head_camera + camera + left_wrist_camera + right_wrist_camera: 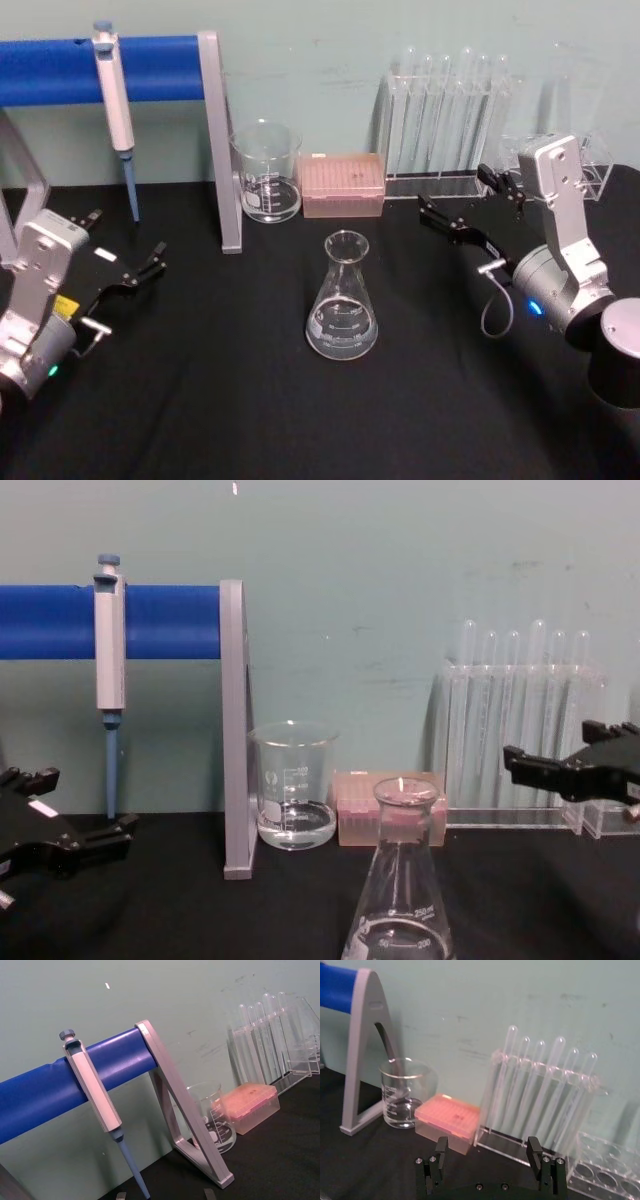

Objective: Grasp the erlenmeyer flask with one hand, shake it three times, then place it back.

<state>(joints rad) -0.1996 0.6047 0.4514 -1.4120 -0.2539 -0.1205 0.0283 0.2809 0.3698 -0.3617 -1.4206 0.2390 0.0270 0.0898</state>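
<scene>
The flask (pixel 342 300) stood upright on the black table (pixel 230 400), near its middle, long axis vertical, neck and flared rim pointing up, wide base down; a shallow layer of clear liquid sat in the base. In the chest view its 250 ml marks faced the camera. Nothing touched it. The left gripper (pixel 150 262) hovered at the table's left side, well apart from the flask, fingers spread and pointing toward the centre. The right gripper (pixel 470 207) hung at the right rear, in front of the tube rack (pixel 445 125), fingers likewise spread with nothing between them; the right wrist view showed both fingertips (pixel 441 1146) apart. Behind the flask, along the wall, stood a beaker (pixel 267 172) holding some liquid and, just beside it, a pink tip box (pixel 343 184). A pipette (pixel 116 110) hung tip-down from the blue bar (pixel 60 68).
</scene>
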